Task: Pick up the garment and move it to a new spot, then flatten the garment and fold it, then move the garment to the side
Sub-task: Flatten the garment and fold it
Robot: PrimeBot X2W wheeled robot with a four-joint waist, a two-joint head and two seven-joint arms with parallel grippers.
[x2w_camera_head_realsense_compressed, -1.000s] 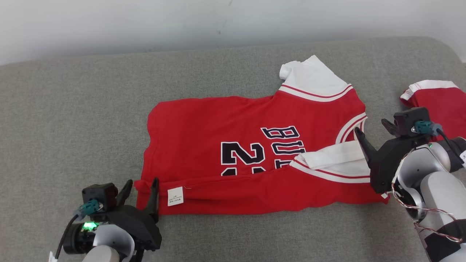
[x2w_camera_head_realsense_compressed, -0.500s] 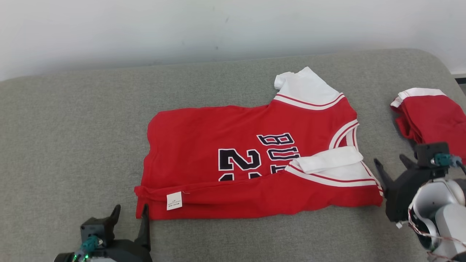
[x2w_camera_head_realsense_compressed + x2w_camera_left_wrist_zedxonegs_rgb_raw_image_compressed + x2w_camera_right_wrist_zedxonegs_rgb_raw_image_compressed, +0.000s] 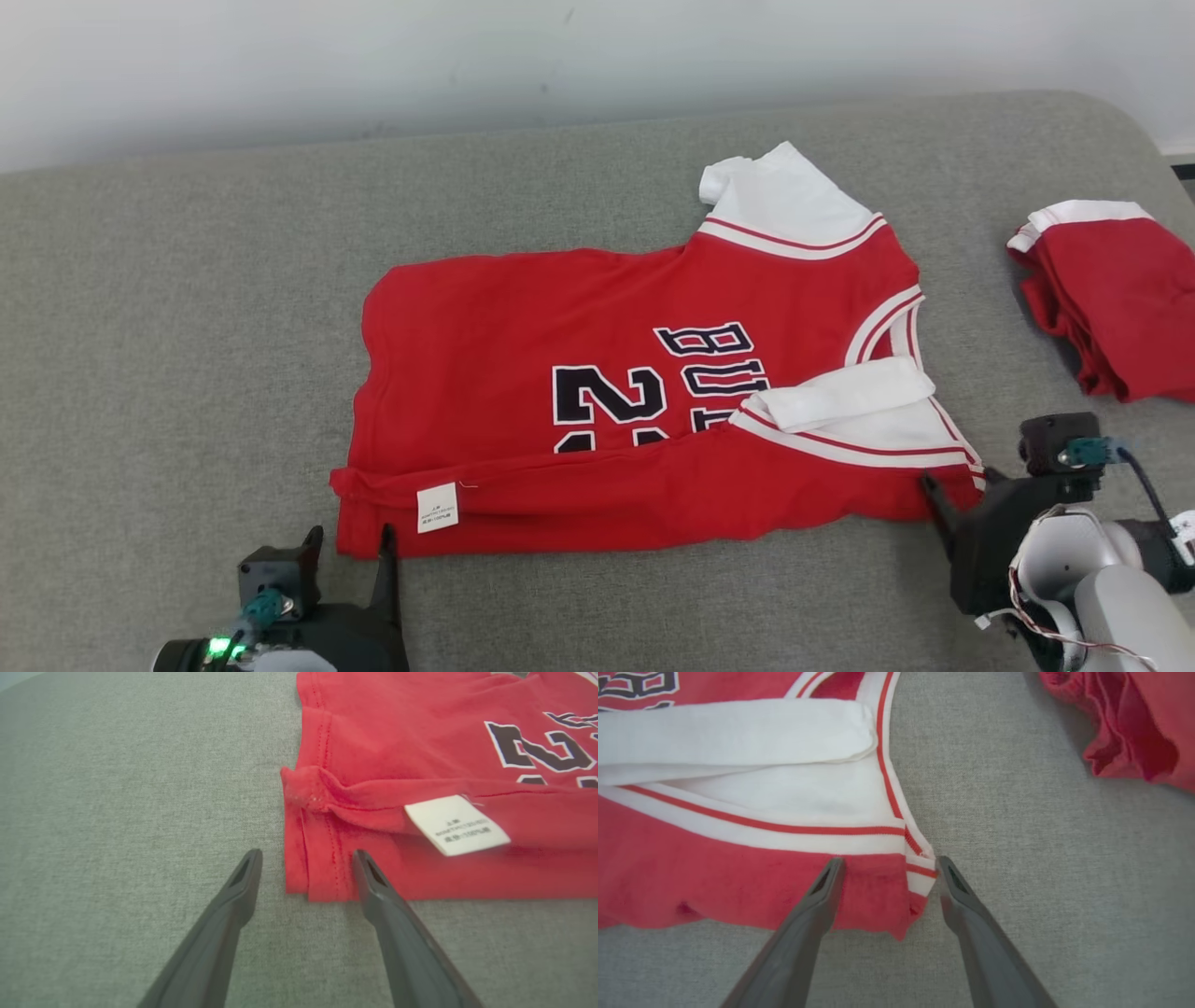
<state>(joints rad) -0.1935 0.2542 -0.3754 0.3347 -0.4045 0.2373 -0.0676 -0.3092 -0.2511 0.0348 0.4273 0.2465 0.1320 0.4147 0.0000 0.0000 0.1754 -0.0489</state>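
Head: red jersey with white sleeves [image 3: 523, 364] lies flat mid grey fabric table [image 3: 187, 280], near edge folded over.
Left wrist: left gripper [image 3: 306, 858] fingers [image 3: 238, 891] wide, straddling hem corner.
Right wrist: right gripper [image 3: 889, 863] fingers [image 3: 817, 900] wide, straddling shoulder corner.

Red white-sleeved cloth jersey [image 3: 560, 373] lies in the middle of grey fabric cushion [image 3: 187, 327], hem to the left, neck to the right. Its near long edge is folded over onto the body, with small white care label [image 3: 437, 507] on that fold near the left end. Second red folded garment [image 3: 1111, 289] sits well apart, far right. Left gripper [image 3: 306, 856] straddles the near-left hem corner and right gripper [image 3: 889, 863] the near-right corner, fingers spread.
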